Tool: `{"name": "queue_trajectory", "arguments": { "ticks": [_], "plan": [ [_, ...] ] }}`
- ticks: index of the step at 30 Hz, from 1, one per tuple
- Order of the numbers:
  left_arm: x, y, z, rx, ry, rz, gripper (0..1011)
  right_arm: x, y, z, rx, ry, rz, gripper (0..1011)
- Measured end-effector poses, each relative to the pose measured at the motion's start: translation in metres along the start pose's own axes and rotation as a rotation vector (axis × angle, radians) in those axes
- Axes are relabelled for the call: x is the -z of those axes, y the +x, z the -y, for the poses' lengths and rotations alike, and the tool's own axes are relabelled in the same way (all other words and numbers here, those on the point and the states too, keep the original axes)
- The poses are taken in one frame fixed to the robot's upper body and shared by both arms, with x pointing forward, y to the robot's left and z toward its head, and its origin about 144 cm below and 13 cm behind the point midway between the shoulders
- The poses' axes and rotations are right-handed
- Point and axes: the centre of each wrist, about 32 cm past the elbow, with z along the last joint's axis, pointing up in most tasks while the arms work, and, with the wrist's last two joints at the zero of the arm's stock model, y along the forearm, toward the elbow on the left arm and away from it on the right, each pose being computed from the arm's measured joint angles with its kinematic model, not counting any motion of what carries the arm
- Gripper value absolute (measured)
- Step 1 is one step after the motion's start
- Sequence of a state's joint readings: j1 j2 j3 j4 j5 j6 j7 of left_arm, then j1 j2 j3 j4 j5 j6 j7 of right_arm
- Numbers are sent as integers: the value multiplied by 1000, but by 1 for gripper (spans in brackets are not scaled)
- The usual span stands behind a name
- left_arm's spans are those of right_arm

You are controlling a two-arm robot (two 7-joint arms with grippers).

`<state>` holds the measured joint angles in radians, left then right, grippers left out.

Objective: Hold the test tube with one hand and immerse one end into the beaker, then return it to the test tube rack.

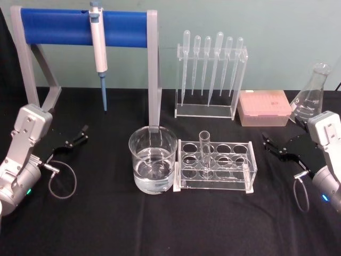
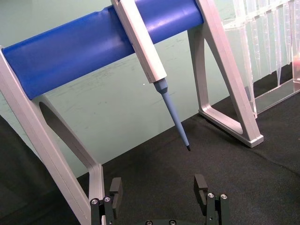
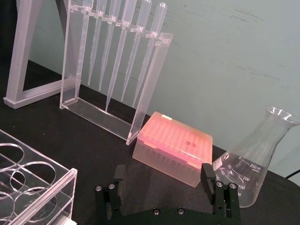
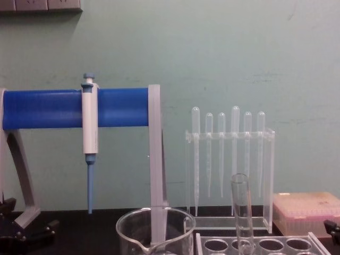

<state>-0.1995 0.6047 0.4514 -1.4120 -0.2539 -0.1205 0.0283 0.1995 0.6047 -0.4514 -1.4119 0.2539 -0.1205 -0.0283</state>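
Observation:
The test tube [image 1: 204, 151] stands upright in the clear multi-hole rack [image 1: 215, 166] at the table's middle; its top also rises in the chest view [image 4: 241, 212]. Just left of the rack sits the beaker [image 1: 153, 159], holding clear liquid, its rim low in the chest view [image 4: 155, 226]. My left gripper [image 1: 79, 135] rests open at the left side of the table, well away from the beaker, with nothing between its fingers [image 2: 200, 186]. My right gripper [image 1: 270, 145] is open too, empty, a short way right of the rack, fingers [image 3: 207, 177] apart.
A blue-barred stand [image 1: 82, 28] with a white-and-blue pipettor [image 1: 99, 50] hanging from it stands at the back left. Behind the rack is a holder of plastic pipettes [image 1: 211, 74], then a pink tip box [image 1: 264, 107] and a conical flask [image 1: 312, 95] at the back right.

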Motion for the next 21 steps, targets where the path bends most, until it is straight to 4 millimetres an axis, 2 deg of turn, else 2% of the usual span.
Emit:
{"name": "queue_trajectory", "arguments": {
  "ticks": [21],
  "plan": [
    [0, 0, 0, 0, 0, 0, 1000, 0, 0, 0, 0, 0, 0, 1002]
  ]
}}
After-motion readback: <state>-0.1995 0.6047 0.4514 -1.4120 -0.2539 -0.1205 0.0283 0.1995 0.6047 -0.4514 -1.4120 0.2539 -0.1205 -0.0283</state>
